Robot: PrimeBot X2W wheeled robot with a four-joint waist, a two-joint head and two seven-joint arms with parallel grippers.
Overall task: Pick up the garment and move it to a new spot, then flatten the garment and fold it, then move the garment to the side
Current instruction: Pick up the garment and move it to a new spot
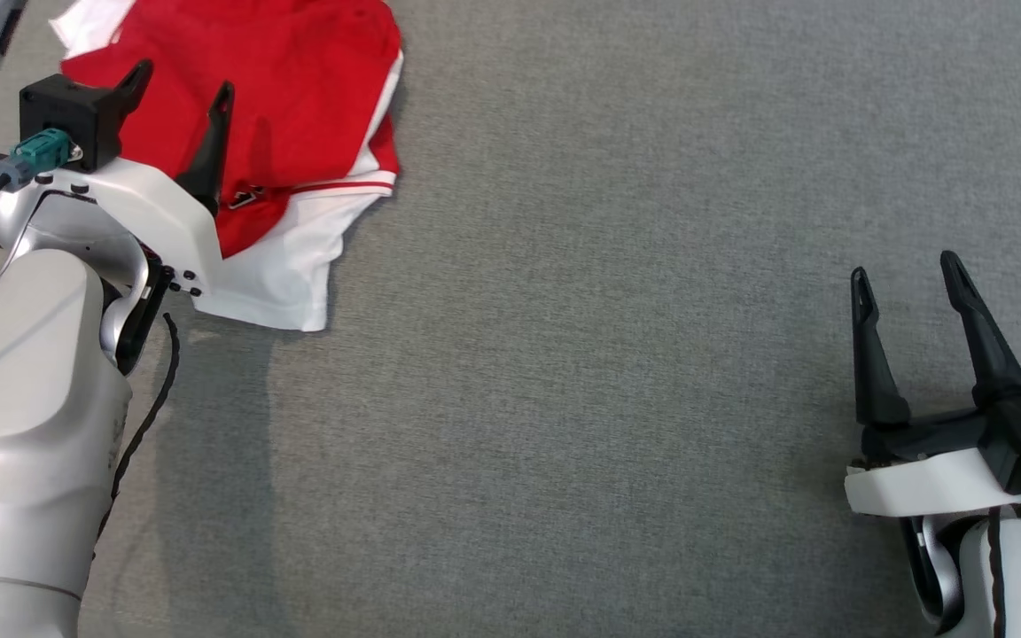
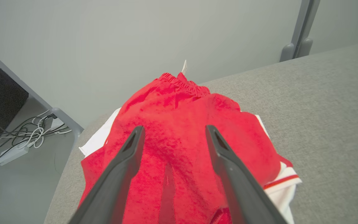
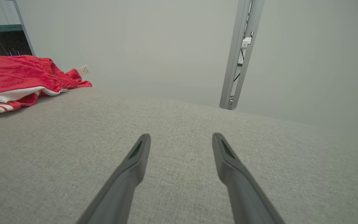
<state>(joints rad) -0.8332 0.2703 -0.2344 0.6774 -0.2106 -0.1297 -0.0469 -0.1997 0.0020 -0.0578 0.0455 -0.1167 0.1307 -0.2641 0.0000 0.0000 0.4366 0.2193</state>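
Past the table's left edge, a floor with a power strip [image 2: 12, 154] and loose cables [image 2: 33, 132] is seen. The left end effector [image 1: 186, 75] is spread wide above the red and white garment [image 1: 298, 97], with nothing gripped; contact with the cloth cannot be told. The garment is bunched at the far left corner of the table [image 1: 608, 354], close to both edges. A broad stretch of grey woven surface is seen rightward, up to the right end effector [image 1: 904, 266], likewise wide open and empty. A pale wall and a metal post [image 3: 239, 56] are seen beyond the far edge.
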